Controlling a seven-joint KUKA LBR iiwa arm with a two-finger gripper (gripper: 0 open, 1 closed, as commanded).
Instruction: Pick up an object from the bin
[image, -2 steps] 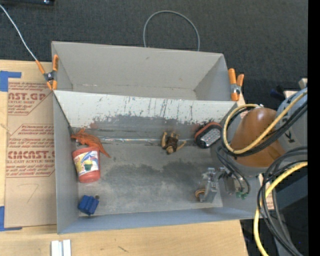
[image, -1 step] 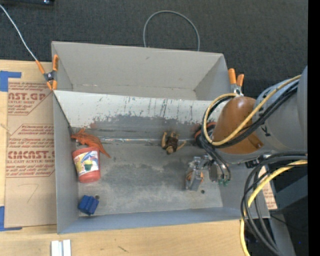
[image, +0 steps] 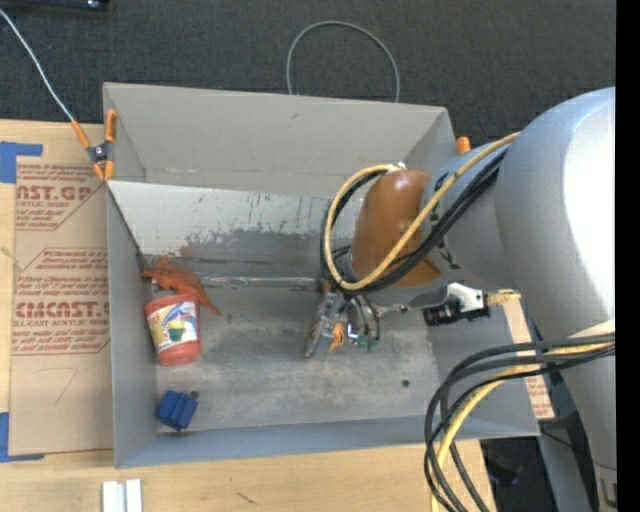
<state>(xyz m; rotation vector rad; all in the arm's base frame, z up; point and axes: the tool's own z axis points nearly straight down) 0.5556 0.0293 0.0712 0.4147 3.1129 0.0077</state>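
Small orange-and-green piece (image: 353, 338) lies on the floor of the bin (image: 250, 130), right of centre, just beside the gripper (image: 325, 340). Whether the gripper is clenched or released cannot be told. At left are an orange toy lizard (image: 180, 280), a red-and-white printed cup (image: 173, 332) and a blue block (image: 176, 408).

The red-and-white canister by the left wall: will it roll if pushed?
Probably: the canister looks round-bodied and seems to lie on its side, so a sideways nudge may roll it. The orange toy at its upper end could catch it. It looks rigid.
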